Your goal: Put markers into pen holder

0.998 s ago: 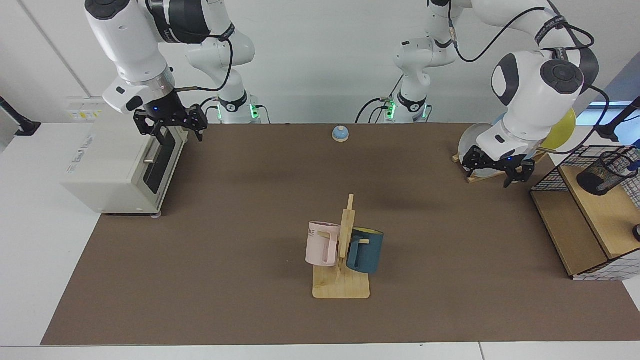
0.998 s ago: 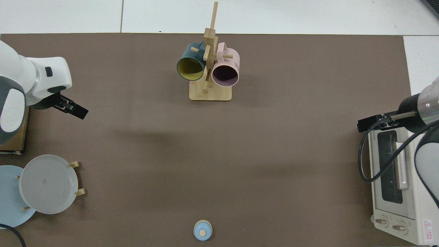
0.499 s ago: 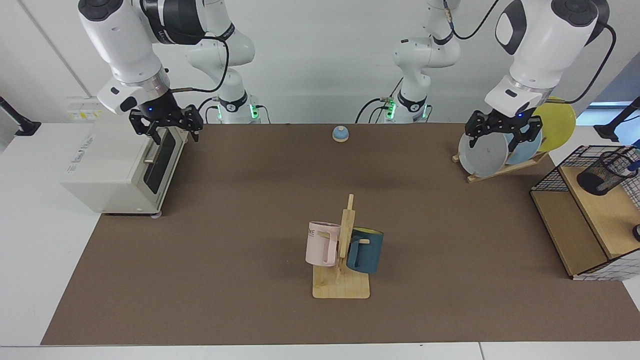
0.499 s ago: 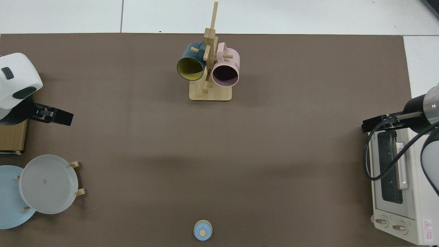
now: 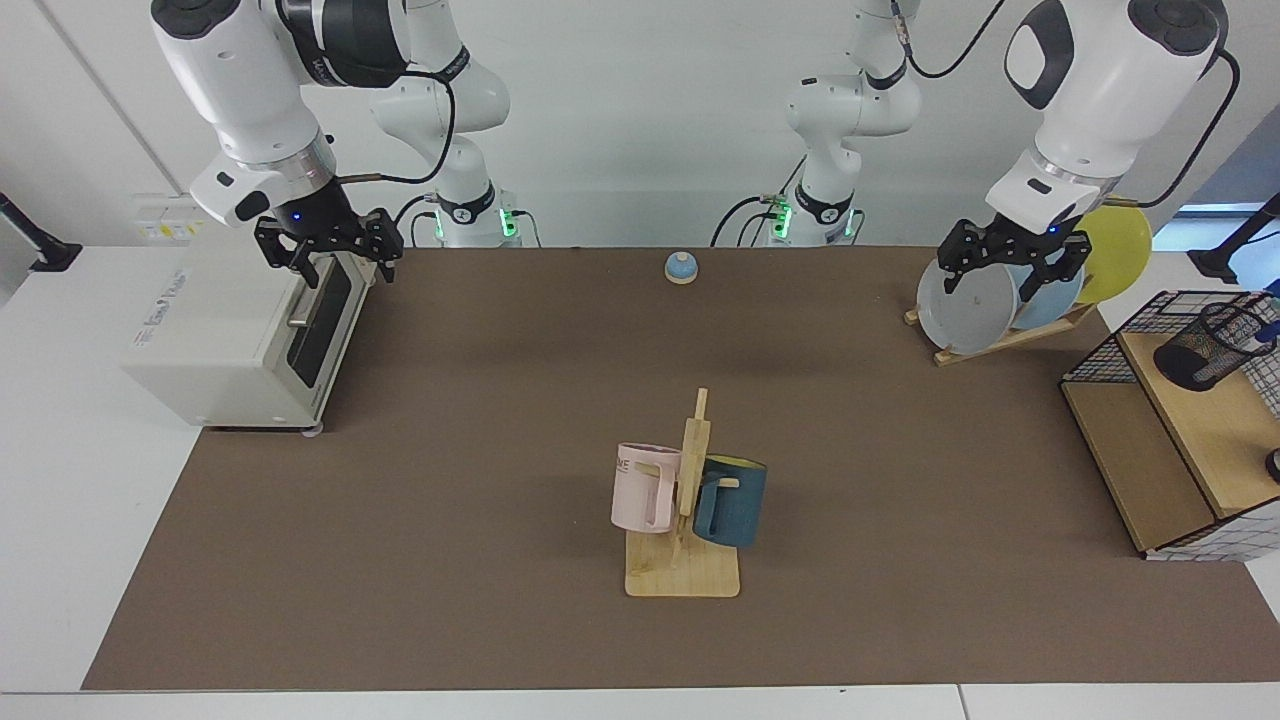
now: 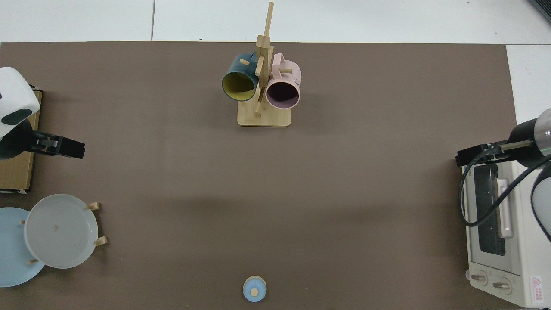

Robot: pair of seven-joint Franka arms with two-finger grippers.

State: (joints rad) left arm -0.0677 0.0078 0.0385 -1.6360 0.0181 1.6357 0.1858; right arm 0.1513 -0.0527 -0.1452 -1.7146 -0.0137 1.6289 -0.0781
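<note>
The pen holder [image 5: 1208, 347], a black mesh cup, stands on the wooden board inside the wire basket at the far right of the facing view. A small blue tip [image 5: 1269, 329] shows at its mouth, right at the view's edge. I take it for the markers' end, and the rest is hidden. My left gripper [image 5: 1008, 285] hangs open and empty in front of the plate rack, well to the left of the holder. In the top view the left gripper [image 6: 64, 147] is at the left edge. My right gripper [image 5: 330, 268] is open and empty above the toaster oven's front, and the right gripper [image 6: 473, 155] shows by the oven in the top view.
A wooden mug rack [image 5: 683, 575] with a pink mug [image 5: 643, 488] and a dark blue mug [image 5: 733, 500] stands mid-table. The toaster oven [image 5: 230, 330] is at the left. The plate rack [image 5: 975, 305] and the wire basket [image 5: 1100, 365] are at the right. A blue bell [image 5: 681, 267] sits at the back.
The left arm rose from low beside the basket and now hangs higher, over the plate rack. The right gripper has hardly moved.
</note>
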